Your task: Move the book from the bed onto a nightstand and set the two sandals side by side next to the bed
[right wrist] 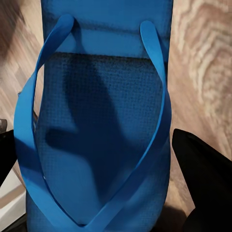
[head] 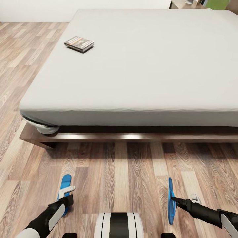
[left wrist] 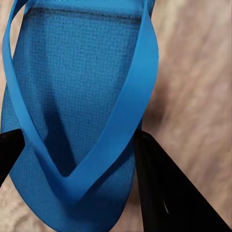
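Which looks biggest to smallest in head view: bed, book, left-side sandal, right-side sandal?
1. bed, by far the largest.
2. right-side sandal, on edge so it reads long and thin.
3. left-side sandal, partly covered by the left gripper; these two sandals can't really be ranked.
4. book, though it is farther from the camera.

The bed [head: 138, 66] carries the book [head: 79, 44], flat near the mattress's left edge, toward the far end. In the left gripper beside the bed's near edge is the left sandal [head: 65, 183]; the right sandal [head: 171, 200] stands on edge.
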